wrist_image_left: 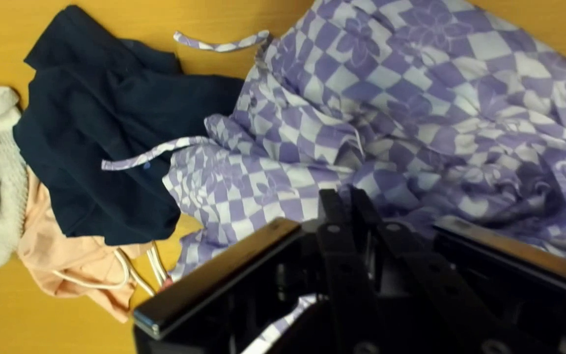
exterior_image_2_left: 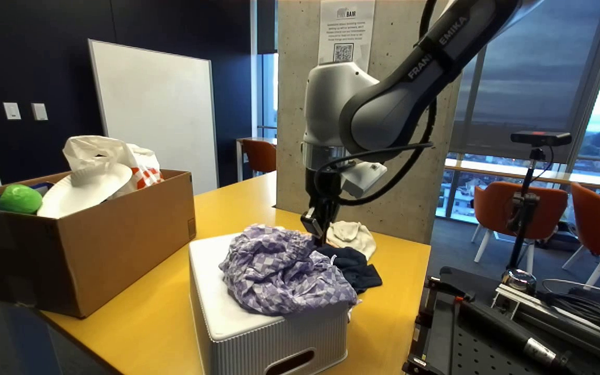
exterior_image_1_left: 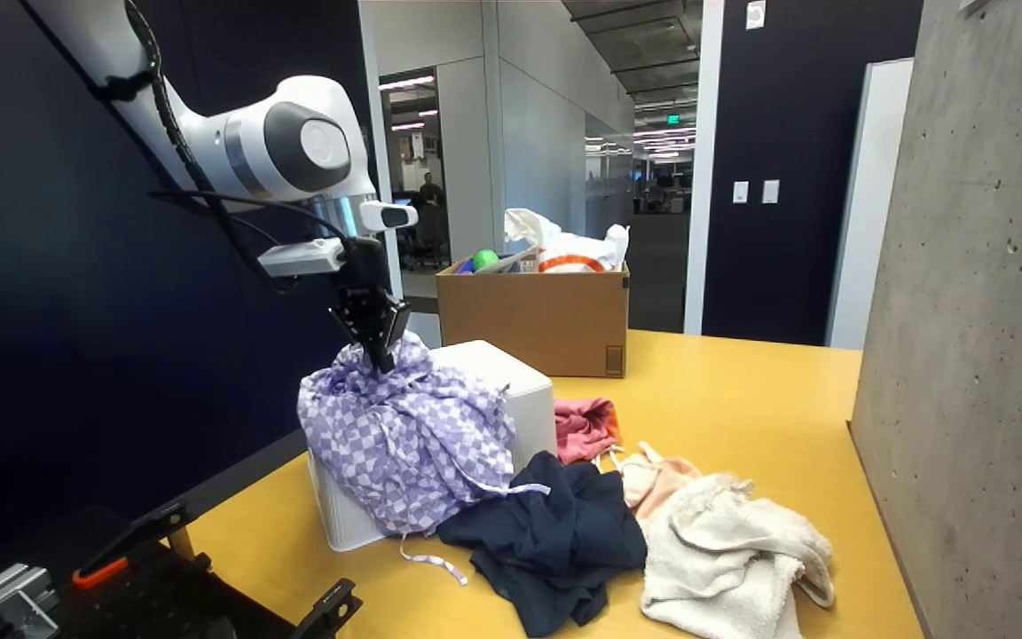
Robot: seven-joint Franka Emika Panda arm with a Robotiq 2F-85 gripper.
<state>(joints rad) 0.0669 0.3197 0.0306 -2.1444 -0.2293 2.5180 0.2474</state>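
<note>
In an exterior view, here's the gripper (exterior_image_1_left: 381, 362) pointing down, tips right at the purple checkered cloth (exterior_image_1_left: 413, 444), and what a heap: it's slumped over the top and side of a white box (exterior_image_1_left: 491, 362) near the left edge of the tabletop (exterior_image_1_left: 733, 386). One tie (exterior_image_1_left: 438, 562) curls onto the yellow surface; another trails across a navy garment (exterior_image_1_left: 560, 537) at the box's foot. Then, toward the right edge, a cream towel (exterior_image_1_left: 728, 555) lies against a peach garment (exterior_image_1_left: 655, 481), a red cloth (exterior_image_1_left: 584, 429) peeks out beyond the white box, and a cardboard box (exterior_image_1_left: 533, 319) stands at the far edge. Over to an exterior view where a round green thing (exterior_image_2_left: 20, 199) and a white plate (exterior_image_2_left: 86, 188) poke out of the cardboard box: the purple checkered cloth sits bunched on the white box, above its handle slot (exterior_image_2_left: 290, 362), and the gripper's tips are half hidden behind the folds. Now the wrist view, and the fingers (wrist_image_left: 333, 211) are close together, just a narrow gap, purple fabric showing in it; are they pinching it? I can't tell from here. The navy garment lies tucked against the cloth.
</note>
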